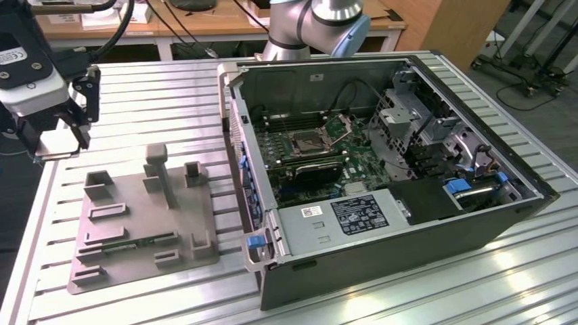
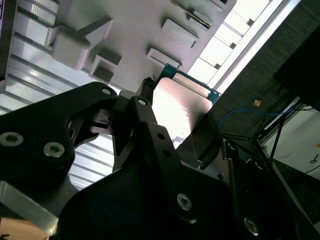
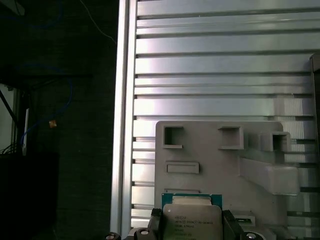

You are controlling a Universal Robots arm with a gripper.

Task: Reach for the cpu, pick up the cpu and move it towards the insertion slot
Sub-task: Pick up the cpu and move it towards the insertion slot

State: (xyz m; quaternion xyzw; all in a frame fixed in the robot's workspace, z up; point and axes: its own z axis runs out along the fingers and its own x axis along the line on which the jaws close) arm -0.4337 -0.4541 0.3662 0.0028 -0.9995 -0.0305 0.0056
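We see the gripper clasping the cpu by two opposite edges, its silvery face catching glare, one black finger nearest us. Beyond the cpu lies the grey tray on the ribbed table. A blue cable trails past the table's edge.

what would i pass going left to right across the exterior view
gripper shut on the cpu → grey tray → insertion slot inside the open computer case → metal drive cage
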